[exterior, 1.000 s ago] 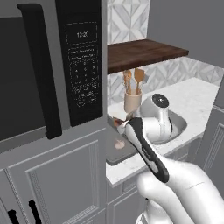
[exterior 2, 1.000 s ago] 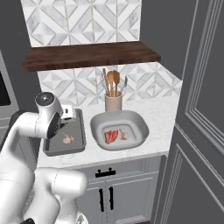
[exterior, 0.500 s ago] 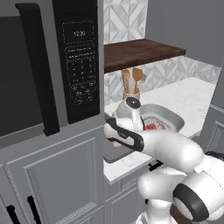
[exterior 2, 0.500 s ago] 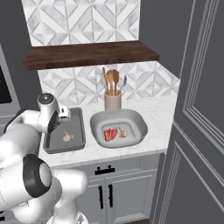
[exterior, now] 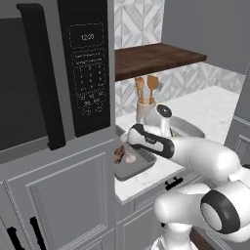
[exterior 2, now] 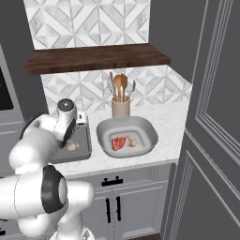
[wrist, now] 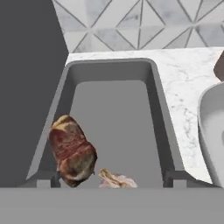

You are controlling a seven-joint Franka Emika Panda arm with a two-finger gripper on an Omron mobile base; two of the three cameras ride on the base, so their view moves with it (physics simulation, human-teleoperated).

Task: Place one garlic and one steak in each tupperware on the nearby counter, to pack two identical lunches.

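Now brown steak, garlic in tray beneath tool.

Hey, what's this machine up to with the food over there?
It is packing two lunches. The rectangular tray on the counter now holds a dark steak and a garlic bulb, with the white arm's claw hovering right over them. The rounded dish beside it already has a red steak and a garlic inside.
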